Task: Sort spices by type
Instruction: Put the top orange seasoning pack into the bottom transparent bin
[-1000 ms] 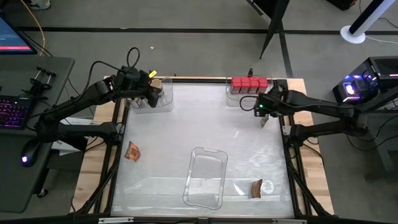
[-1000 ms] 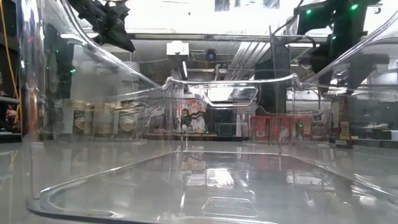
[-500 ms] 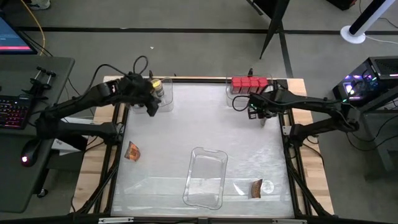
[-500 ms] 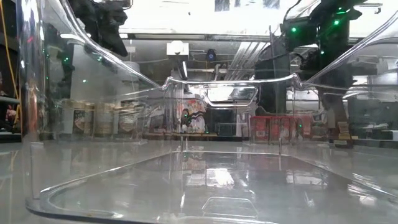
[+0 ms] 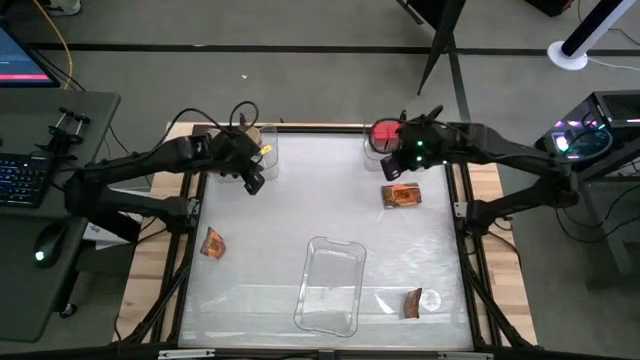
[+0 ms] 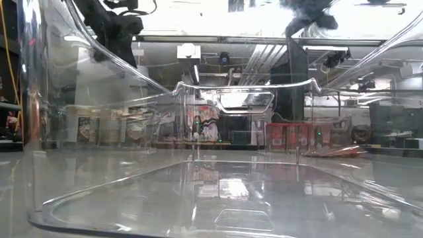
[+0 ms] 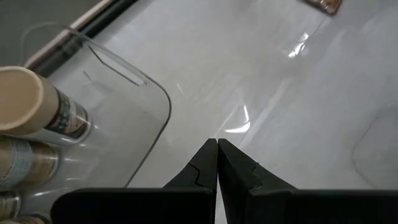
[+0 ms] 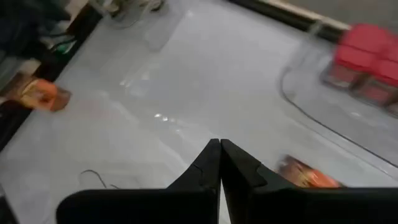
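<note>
Red boxy containers stand in a clear tray at the far right. Jars with tan lids stand in a clear tray at the far left. One orange-red foil packet lies flat on the table just below my right gripper, which hangs shut and empty above it. Another packet lies at the left, and a third at the near right. My left gripper is shut and empty, in the air just off the jar tray's near corner.
An empty clear tray lies at the middle of the near side and fills the low view. Bare table lies between the two arms and around the packets. Black frame rails run along the table's left and right edges.
My right gripper has risen and swung toward the far edge and the table's left. The packet now shows lying on the table where the gripper stood. My left gripper has come off the jar tray, going toward the near edge and sinking a little.
</note>
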